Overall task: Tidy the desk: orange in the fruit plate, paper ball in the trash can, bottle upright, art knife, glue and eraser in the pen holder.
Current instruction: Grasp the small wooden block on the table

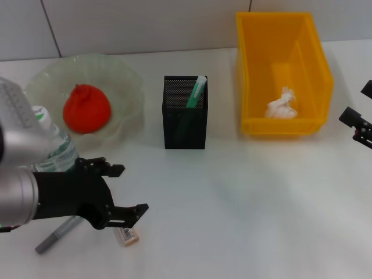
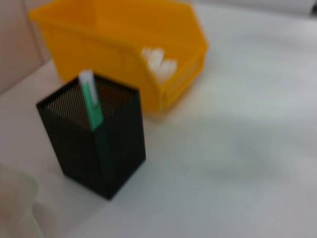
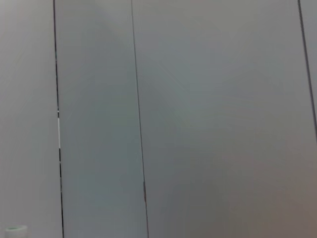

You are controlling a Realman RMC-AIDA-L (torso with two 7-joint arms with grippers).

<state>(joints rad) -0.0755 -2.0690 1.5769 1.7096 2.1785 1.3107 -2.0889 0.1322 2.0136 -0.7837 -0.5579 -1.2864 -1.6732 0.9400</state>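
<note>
Left hand [image 1: 129, 190] fingers apart just above the eraser [image 1: 128, 235]; right hand [image 1: 356, 125] parked, grip open

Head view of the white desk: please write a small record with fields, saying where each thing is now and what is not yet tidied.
orange: red-orange rough fruit lying in the pale-green wavy glass fruit plate
paper ball: crumpled white wad inside the yellow plastic trash can
pen holder: black mesh square cup, a green-and-white stick standing in it
bottle: clear plastic, green label, upright beside the plate
eraser: tan block with barcode sticker, on the desk
grey pen-like tool: on the desk
left gripper: open, above the eraser
right gripper: at the right edge
</note>
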